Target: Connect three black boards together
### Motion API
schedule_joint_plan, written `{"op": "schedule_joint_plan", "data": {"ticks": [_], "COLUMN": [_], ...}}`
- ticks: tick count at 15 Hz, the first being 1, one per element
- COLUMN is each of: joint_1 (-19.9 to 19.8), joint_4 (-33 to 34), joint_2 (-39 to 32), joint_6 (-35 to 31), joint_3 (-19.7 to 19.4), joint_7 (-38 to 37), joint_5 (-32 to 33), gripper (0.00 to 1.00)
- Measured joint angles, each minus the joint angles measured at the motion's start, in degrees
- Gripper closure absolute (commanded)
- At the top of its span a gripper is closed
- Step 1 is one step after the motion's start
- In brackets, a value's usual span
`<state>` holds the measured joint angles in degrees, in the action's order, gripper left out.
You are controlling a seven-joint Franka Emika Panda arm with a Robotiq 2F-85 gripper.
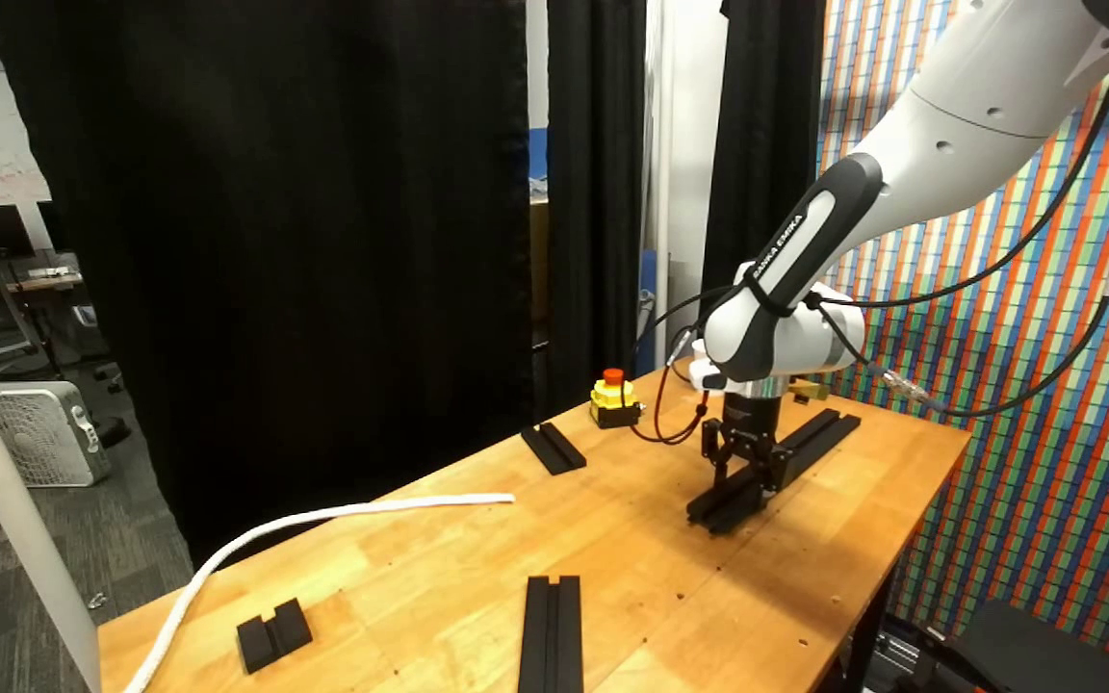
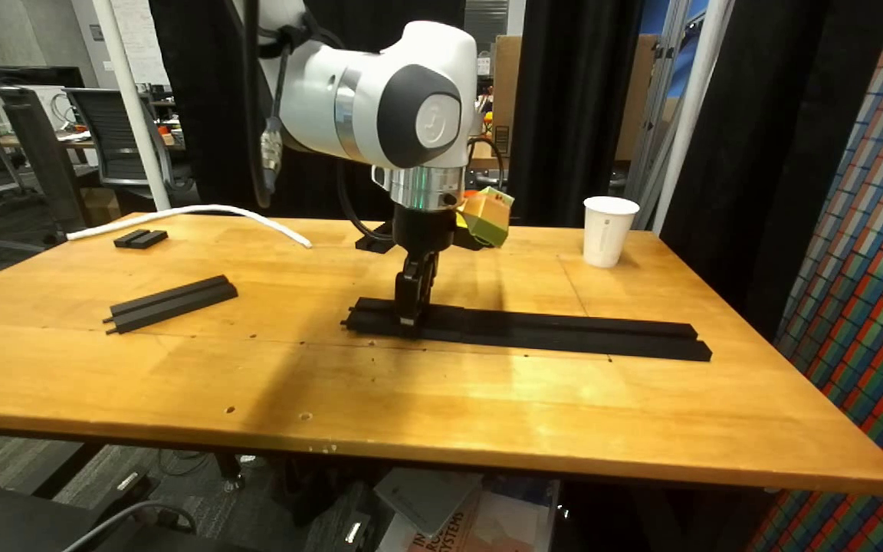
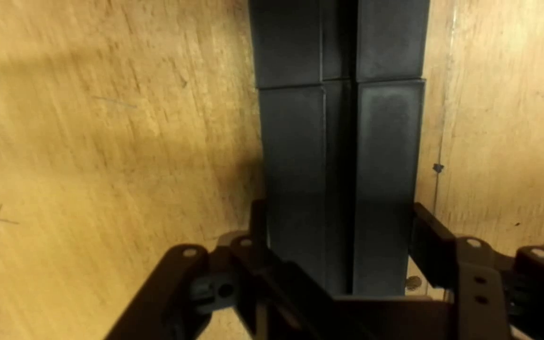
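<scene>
A grooved black board (image 2: 369, 322) lies flat on the table under my gripper. It is end to end with a longer black stretch (image 2: 595, 333), whose own joints I cannot make out. In the wrist view, a thin seam separates the near board (image 3: 387, 156) from the far one (image 3: 392, 38); their edges are almost in line. My gripper (image 3: 340, 215) has a finger close against each long side of the near board and appears shut on it; its grip also shows in both exterior views (image 1: 745, 486) (image 2: 411, 318). A separate black board (image 1: 569, 635) lies apart, its end pegs visible (image 2: 173, 303).
A short chunky black block (image 1: 273, 635) and another black piece (image 1: 554, 449) lie on the table. A white curved strip (image 1: 323, 515) runs along the far edge. A yellow emergency stop (image 1: 614, 399) with cables stands near the arm. A white cup (image 2: 608, 234) stands near a corner.
</scene>
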<state>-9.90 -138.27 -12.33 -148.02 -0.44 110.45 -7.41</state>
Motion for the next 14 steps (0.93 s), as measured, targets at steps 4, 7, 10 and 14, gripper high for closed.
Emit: {"op": "schedule_joint_plan", "data": {"ticks": [4, 7, 10, 14], "joint_1": [-0.6, -1.1, -1.5, -1.7], "joint_4": [0.2, 0.5, 0.8, 1.0], "joint_2": [-0.2, -0.4, -0.8, -1.3], "joint_6": [0.0, 0.0, 0.0, 0.0], "joint_3": [0.0, 0.0, 0.0, 0.1], "joint_7": [1.1, 2.0, 3.3, 4.5], "joint_5": [-1.0, -2.0, -3.0, -3.7], "gripper": [0.53, 0.53, 0.53, 0.53]}}
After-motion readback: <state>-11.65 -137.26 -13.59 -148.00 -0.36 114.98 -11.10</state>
